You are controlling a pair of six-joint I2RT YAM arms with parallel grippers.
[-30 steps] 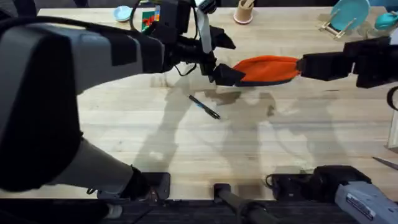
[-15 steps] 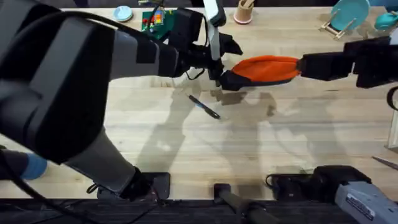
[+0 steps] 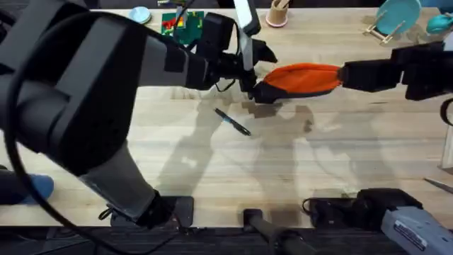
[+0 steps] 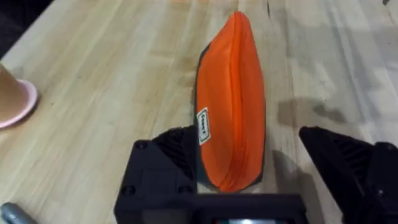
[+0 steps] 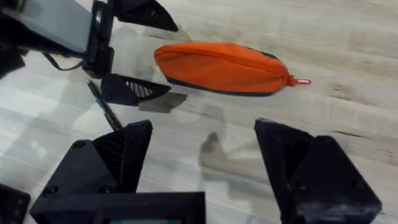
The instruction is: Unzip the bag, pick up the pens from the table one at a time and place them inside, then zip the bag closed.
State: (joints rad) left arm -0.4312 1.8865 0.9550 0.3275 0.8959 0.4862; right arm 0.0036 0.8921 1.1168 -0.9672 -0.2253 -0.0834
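1. Only my left tool is at the bag (image 3: 301,78) right now, around one end, because a zip will not run unless the pouch is kept from sliding.
2. My left tool (image 4: 261,158) is spread wide, its fingers straddling the bag's near end; in the left wrist view one finger sits tight against the side with the small label and the other stands clear, so nothing is pinched yet.
3. My right tool (image 5: 202,155) is spread too, hanging above bare counter (image 3: 212,170) just short of the end where the little red pull tab (image 5: 301,81) sticks out. It is holding still, high above the counter; that tab is the only handle the zip offers.
4. The bag lies flat on the counter, zip seam uppermost and, as far as I can make out, closed along its whole length.
5. One pen (image 3: 232,121), dark with a blue band, waits on the counter just in front of the bag's left end, apart from it. It also shows in the right wrist view, beside my left tool.
6. A second slim object (image 3: 439,185) lies at the counter's far right edge; it may be the other pen, but I cannot tell.
7. So we are at the opening step: brace, catch the tab, then pull.
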